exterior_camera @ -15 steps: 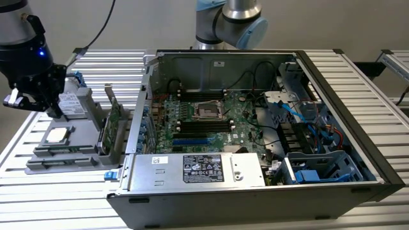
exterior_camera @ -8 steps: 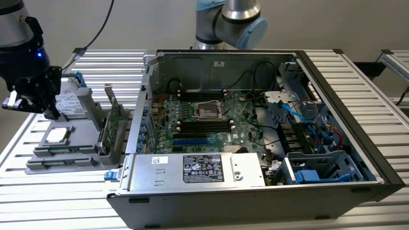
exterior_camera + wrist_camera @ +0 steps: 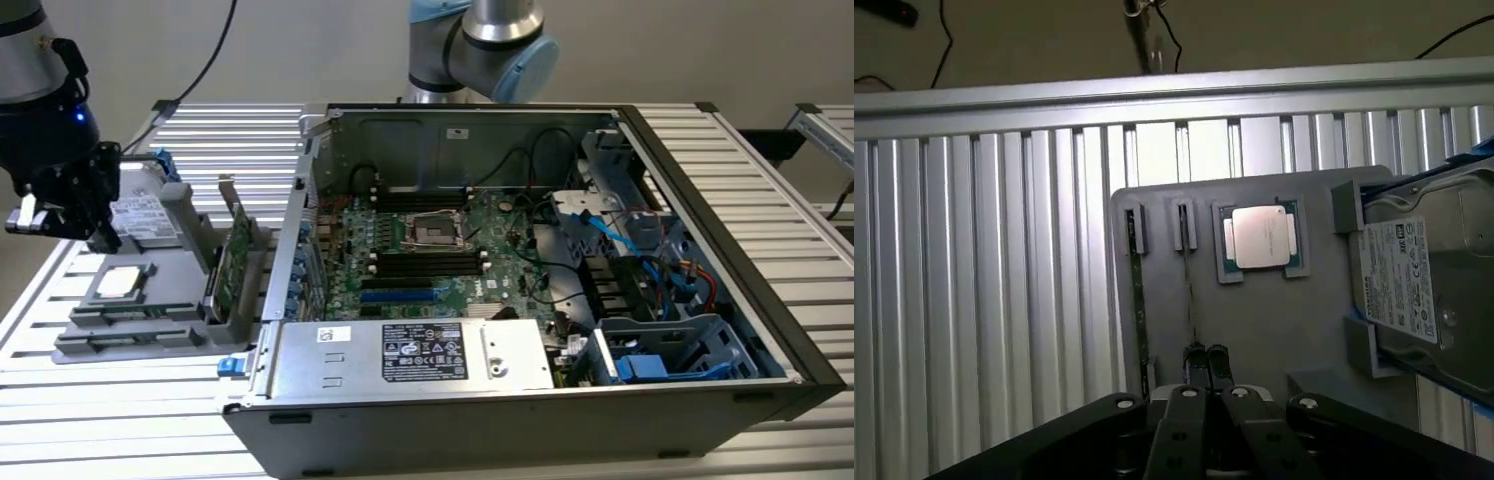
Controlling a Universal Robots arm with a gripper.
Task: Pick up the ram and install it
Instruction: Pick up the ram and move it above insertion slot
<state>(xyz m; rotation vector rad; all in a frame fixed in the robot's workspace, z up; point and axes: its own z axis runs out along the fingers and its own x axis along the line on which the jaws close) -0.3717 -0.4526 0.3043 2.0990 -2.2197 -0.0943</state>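
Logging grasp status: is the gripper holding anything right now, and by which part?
No, nothing. The gripper is shut and empty, well above the ram, which stands edge-on in the grey tray.

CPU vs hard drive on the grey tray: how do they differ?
Size: the CPU is small, the hard drive much larger.
Shape: the CPU is near square, the hard drive oblong.
Face: the CPU shows a bare metal lid, the hard drive a white printed label.
Both sit in holders on the grey tray.
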